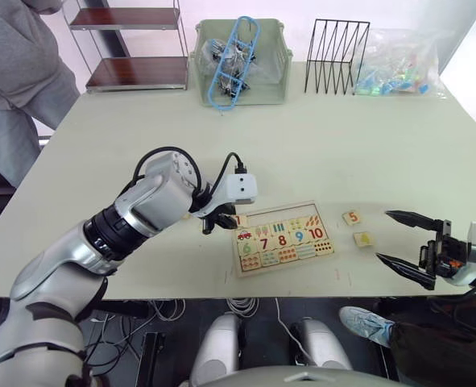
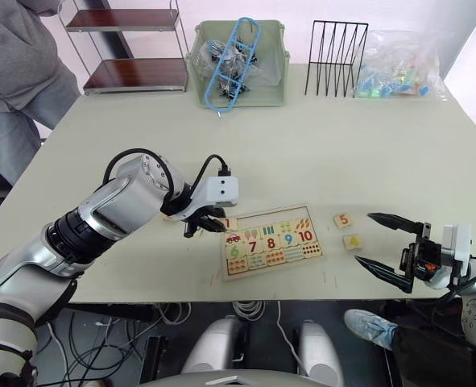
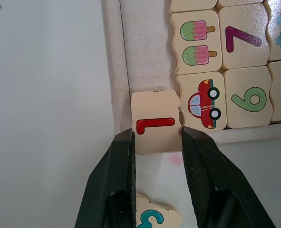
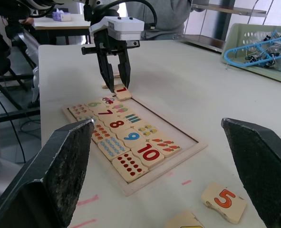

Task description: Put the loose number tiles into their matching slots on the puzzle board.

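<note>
The puzzle board (image 1: 274,216) lies near the table's front, with tiles 6 to 10 and picture tiles seated and its far row bare. My left gripper (image 3: 157,137) is shut on the tile with a red 1 (image 3: 154,121), held at the board's left corner beside the car tile and overlapping the frame. A tile with a teal 3 (image 3: 154,218) lies on the table under that gripper. Right of the board lie the orange 5 tile (image 1: 352,217) and a yellow-digit tile (image 1: 363,239). My right gripper (image 1: 382,235) hangs open just right of those two, holding nothing.
At the back of the table stand a green basket (image 1: 239,60) with blue hangers, a black wire rack (image 1: 337,55) and a plastic bag (image 1: 395,72) of small items. A person in grey (image 1: 16,64) stands at the far left by a shelf (image 1: 133,48).
</note>
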You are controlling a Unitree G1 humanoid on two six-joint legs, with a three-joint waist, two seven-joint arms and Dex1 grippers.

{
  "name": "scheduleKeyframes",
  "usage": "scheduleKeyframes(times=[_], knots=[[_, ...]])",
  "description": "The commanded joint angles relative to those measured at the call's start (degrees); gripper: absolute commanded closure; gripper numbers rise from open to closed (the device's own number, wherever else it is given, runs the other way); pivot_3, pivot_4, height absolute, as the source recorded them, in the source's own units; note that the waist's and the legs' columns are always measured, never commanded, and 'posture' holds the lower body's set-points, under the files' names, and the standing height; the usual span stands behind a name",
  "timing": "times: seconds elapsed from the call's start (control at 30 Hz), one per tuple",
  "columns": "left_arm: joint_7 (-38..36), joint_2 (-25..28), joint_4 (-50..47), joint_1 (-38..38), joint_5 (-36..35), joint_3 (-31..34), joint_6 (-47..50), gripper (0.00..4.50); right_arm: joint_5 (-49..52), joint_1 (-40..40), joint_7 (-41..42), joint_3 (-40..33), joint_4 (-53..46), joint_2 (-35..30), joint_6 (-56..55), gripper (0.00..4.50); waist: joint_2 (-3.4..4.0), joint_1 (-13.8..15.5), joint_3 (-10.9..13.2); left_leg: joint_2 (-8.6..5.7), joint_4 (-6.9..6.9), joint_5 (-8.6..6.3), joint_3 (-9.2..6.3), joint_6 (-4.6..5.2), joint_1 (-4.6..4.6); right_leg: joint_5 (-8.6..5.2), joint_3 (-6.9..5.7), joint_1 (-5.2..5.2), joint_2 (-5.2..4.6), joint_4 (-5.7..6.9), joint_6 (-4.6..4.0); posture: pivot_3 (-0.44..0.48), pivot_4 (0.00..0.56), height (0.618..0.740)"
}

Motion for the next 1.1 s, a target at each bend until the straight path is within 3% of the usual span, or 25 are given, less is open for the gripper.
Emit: scheduleKeyframes(times=[0.03,0.7,0.93,0.97,1.1], knots=[[0.1,-0.3,-0.4,0.0,0.0,0.3,-0.6,3.62,0.7,0.0,-0.1,-0.9,-2.2,-0.4,-0.5,0.00,0.00,0.1,0.0,0.00,0.00,0.00,0.00,0.00,0.00,0.00,0.00,0.00,0.00,0.00,0.00,0.000,0.150,0.740],[0.2,-1.1,-0.1,0.4,-0.3,0.5,-1.4,3.62,0.6,0.6,-0.3,-1.2,-2.6,-0.5,-0.6,0.00,0.00,0.2,0.0,-0.01,0.04,0.00,0.00,0.00,-0.01,0.00,0.00,0.01,0.00,0.01,0.00,0.000,0.150,0.740],[0.8,-1.5,0.1,0.7,-0.4,1.3,-1.3,0.28,0.5,0.5,-0.2,-1.2,-2.4,-0.5,-0.7,0.00,0.00,0.2,0.0,0.00,0.05,0.00,-0.02,0.00,0.00,0.00,-0.01,0.04,0.00,0.01,0.00,0.000,0.150,0.740],[0.8,-1.6,0.1,0.8,-0.4,1.4,-1.2,0.07,0.5,0.5,-0.2,-1.2,-2.4,-0.5,-0.7,0.00,0.00,0.2,0.0,0.00,0.06,0.00,-0.02,0.01,-0.01,0.00,-0.01,0.04,0.00,0.00,0.00,0.000,0.150,0.740],[0.6,-1.8,0.4,0.4,-1.1,2.2,-0.9,0.07,0.3,0.3,-0.2,-1.1,-2.2,-0.5,-0.7,0.00,0.00,0.2,0.0,0.00,0.06,0.00,-0.02,0.00,-0.01,0.00,-0.02,0.04,0.00,0.00,0.00,0.000,0.150,0.740]])
